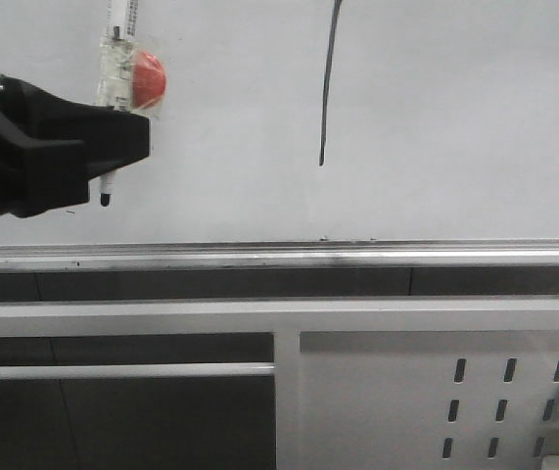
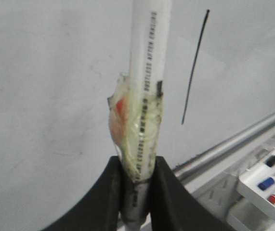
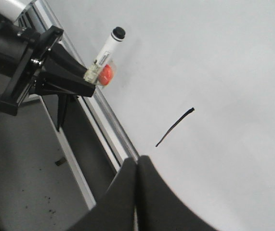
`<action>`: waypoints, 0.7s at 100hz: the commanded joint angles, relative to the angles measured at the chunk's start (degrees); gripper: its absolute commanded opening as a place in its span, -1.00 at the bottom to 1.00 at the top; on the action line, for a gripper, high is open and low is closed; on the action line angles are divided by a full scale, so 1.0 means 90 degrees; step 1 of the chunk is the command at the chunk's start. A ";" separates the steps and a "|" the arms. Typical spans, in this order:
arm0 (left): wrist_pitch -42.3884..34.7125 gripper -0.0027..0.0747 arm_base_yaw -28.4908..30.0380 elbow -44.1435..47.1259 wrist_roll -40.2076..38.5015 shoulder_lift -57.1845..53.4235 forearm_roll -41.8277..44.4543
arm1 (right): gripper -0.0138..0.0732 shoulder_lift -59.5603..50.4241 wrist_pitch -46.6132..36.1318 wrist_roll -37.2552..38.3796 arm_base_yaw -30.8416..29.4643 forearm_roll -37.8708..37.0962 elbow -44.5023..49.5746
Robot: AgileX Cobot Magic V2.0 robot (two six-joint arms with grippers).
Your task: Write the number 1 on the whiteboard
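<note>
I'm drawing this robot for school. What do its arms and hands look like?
Both tools are matte black plastic. The left tool is a chunky, angular block that narrows to two smooth curved fingers. The right tool has the same black curved fingers, tapering to a point. No cables, stickers or markings show on them.

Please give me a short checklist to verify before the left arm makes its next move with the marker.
1. Left tool shut on marker: ok.
2. Stroke drawn on whiteboard: ok.
3. Marker tip clear of the board: cannot tell.
4. Marker well away from the stroke: ok.
5. Right tool shut, empty, apart from the left arm: ok.
6. Rail below the tip unobstructed: ok.
</note>
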 commanded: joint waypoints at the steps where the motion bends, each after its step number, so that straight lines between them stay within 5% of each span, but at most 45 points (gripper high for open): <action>1: -0.0933 -0.98 -0.0660 -0.0088 0.1159 -0.0126 -0.1618 | -0.84 -0.0325 -0.0667 0.0021 -0.0032 -0.0077 0.0061; 17: -0.2052 -0.98 -0.1534 -0.0088 0.2046 0.0082 -0.3682 | -0.84 -0.0490 -0.0713 0.0021 -0.0032 -0.0259 0.0287; 42: -0.3242 -0.98 -0.1734 -0.0170 0.0959 0.1164 -0.3530 | -0.84 -0.0358 -0.0756 0.0021 -0.0032 -0.0418 0.0287; 70: -0.3242 -0.98 -0.1721 -0.0421 0.0860 0.1468 -0.3673 | -0.84 -0.0333 -0.0744 0.0021 -0.0032 -0.0488 0.0287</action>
